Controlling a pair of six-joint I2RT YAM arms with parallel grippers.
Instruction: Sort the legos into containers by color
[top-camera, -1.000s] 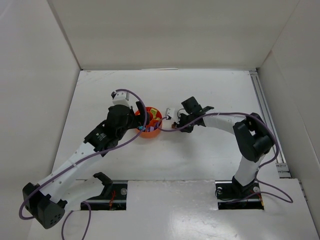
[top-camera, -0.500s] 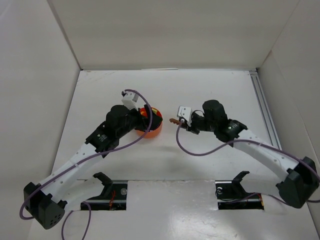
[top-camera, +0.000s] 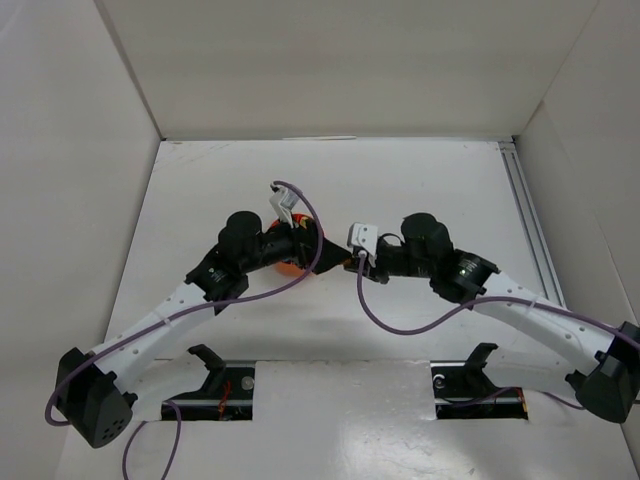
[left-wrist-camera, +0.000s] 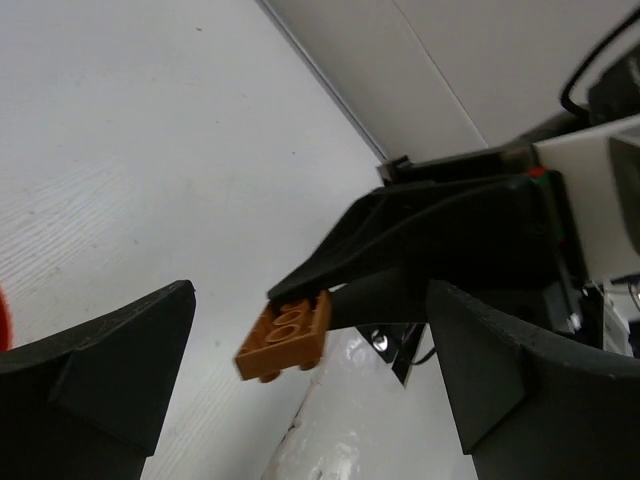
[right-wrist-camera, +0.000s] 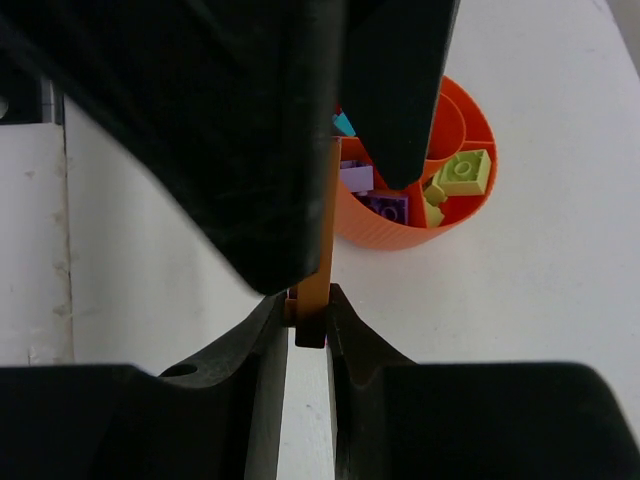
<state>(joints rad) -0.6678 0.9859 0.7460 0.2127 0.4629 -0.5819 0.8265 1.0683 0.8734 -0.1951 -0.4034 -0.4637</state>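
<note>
My right gripper (right-wrist-camera: 308, 312) is shut on an orange-yellow lego (right-wrist-camera: 317, 295), gripping it by one end so it sticks out. In the left wrist view that same lego (left-wrist-camera: 285, 336) hangs between the wide-open fingers of my left gripper (left-wrist-camera: 310, 375) without touching either. From above, the left gripper (top-camera: 318, 250) and right gripper (top-camera: 345, 262) meet tip to tip just right of the orange dish (top-camera: 289, 267), which the left arm mostly hides. The dish (right-wrist-camera: 395, 232) holds purple legos (right-wrist-camera: 385, 206), pale yellow-green legos (right-wrist-camera: 466, 172) and a teal lego (right-wrist-camera: 344, 124).
White walls box in the table on three sides. A metal rail (top-camera: 530, 230) runs along the right edge. Purple cables loop off both wrists near the dish.
My left gripper has swung right, off the dish, to face the right gripper. The right arm has brought the lego left and nearer, between the left fingers.
</note>
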